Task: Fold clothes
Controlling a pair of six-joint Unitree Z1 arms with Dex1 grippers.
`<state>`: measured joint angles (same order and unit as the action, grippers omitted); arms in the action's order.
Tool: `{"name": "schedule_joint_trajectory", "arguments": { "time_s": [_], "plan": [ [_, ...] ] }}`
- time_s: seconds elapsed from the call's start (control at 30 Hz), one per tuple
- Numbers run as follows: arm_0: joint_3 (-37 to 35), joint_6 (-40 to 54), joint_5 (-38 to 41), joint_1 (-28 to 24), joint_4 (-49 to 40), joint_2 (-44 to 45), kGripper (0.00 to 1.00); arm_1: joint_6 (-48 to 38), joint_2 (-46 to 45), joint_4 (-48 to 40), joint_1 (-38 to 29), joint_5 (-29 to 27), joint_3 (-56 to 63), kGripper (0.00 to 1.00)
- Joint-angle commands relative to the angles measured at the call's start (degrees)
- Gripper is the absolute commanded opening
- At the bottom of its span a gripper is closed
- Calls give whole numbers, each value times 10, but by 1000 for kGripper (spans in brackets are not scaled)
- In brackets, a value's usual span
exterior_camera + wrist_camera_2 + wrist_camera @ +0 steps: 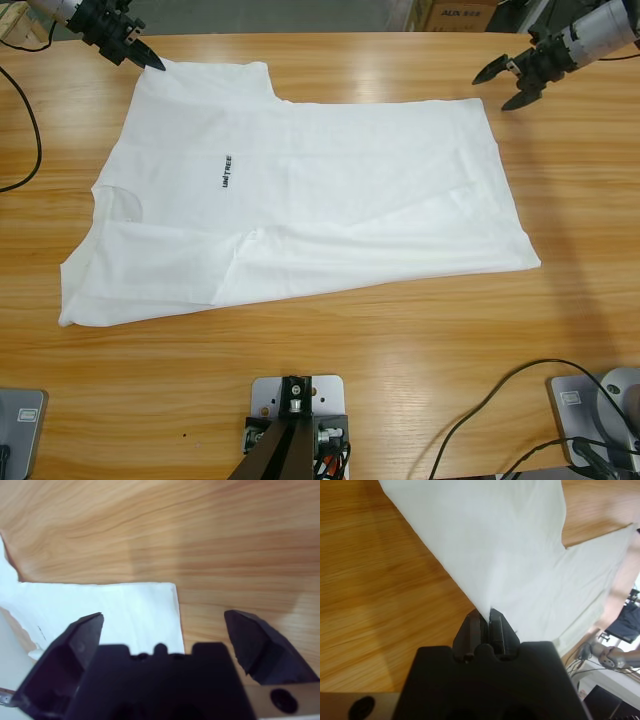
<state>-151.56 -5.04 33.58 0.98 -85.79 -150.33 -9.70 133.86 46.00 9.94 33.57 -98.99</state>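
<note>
High view showed the left gripper (152, 58) pinching the T-shirt (330, 200) sleeve at upper left, the right gripper (505, 85) wide open; it should grab the hem corner first.

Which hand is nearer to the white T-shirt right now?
Left. The left hand is shut on the T-shirt at its sleeve corner, while the right hand hangs open just off the shirt's far hem corner, not touching it.
</note>
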Motion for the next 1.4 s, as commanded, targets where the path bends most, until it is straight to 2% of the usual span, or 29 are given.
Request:
{"name": "schedule_joint_trajectory", "arguments": {
  "time_s": [0.03, 0.63, 0.8, 0.83, 0.87, 0.93, 1.0, 1.07, 1.23, 1.3, 1.37, 1.4],
  "plan": [
    [-331, 7, 2, -10, -47, -29, 0, 6, 44, 6, -34, -1, -14, 1000],
    [-331, 9, 3, -12, -47, -28, 0, 1, 54, 16, -48, 17, -17, 967],
    [-331, 9, 3, -12, -47, -27, 0, 1, 57, 21, -50, 24, -17, 816],
    [-331, 9, 3, -12, -47, -27, 0, 1, 58, 23, -50, 24, -18, 748],
    [-331, 9, 3, -12, -47, -27, 0, 1, 59, 27, -50, 23, -19, 722],
    [-331, 9, 3, -12, -47, -27, 0, 1, 61, 31, -50, 22, -20, 565],
    [-331, 10, 3, -12, -47, -27, 0, 1, 64, 33, -50, 22, -21, 476],
    [-331, 10, 3, -12, -47, -27, 0, 1, 64, 34, -50, 21, -21, 466],
    [-331, 10, 3, -14, -47, -26, 0, -2, 66, 38, -50, 18, -26, 313],
    [-331, 10, 3, -15, -47, -26, 0, -6, 66, 39, -50, 15, -27, 307],
    [-331, 11, 3, -16, -47, -26, 0, -9, 65, 41, -50, 10, -29, 153],
    [-331, 11, 3, -17, -47, -25, 0, -11, 65, 42, -50, 9, -30, 149]
  ]
}}
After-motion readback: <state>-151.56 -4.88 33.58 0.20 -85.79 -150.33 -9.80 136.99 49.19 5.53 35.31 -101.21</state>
